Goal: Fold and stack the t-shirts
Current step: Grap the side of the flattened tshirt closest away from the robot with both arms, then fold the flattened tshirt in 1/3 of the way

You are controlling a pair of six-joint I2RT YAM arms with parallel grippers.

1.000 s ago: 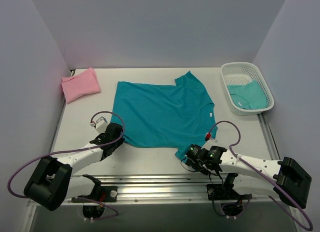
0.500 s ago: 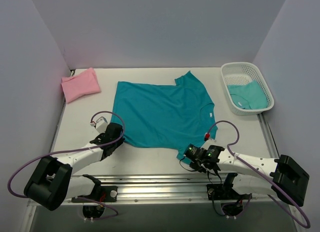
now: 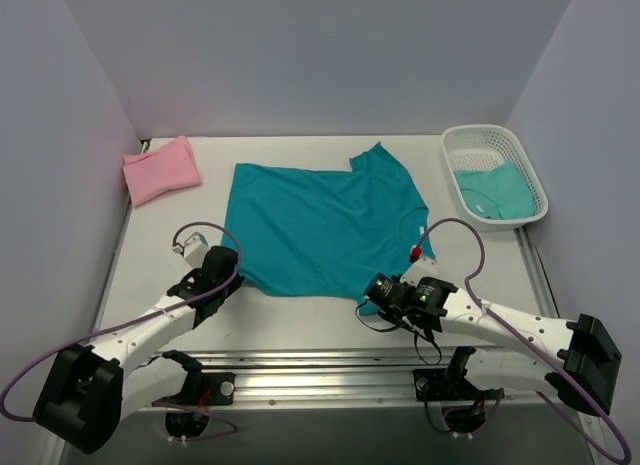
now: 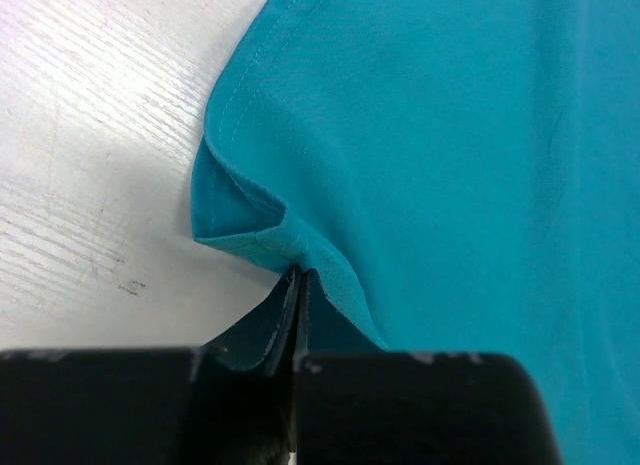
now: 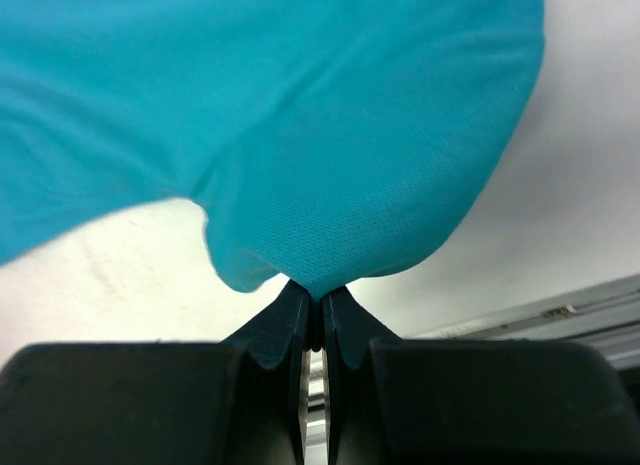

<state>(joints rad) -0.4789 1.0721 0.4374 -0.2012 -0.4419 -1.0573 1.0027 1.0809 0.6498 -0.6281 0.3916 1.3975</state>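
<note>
- The spread teal t-shirt [image 3: 325, 225] lies flat in the middle of the table [image 3: 150, 255], with its collar toward the right and its hem toward the left.
- The left gripper [image 4: 300, 282] has its jaws together, clamped on the near hem corner, where the cloth puckers.
- The right gripper [image 5: 316, 291] is likewise pinched shut, on the very tip of the near sleeve.
- The step looks like folding the near edge over to the far edge. Both arms should rise evenly, keeping that edge lightly taut.
- The sleeve grip is thin, so a slow lift guards against slipping.
- The folded pink t-shirt [image 3: 158, 169] and the white mesh basket [image 3: 480, 133], which holds another teal t-shirt [image 3: 497, 192], sit well apart.
</note>
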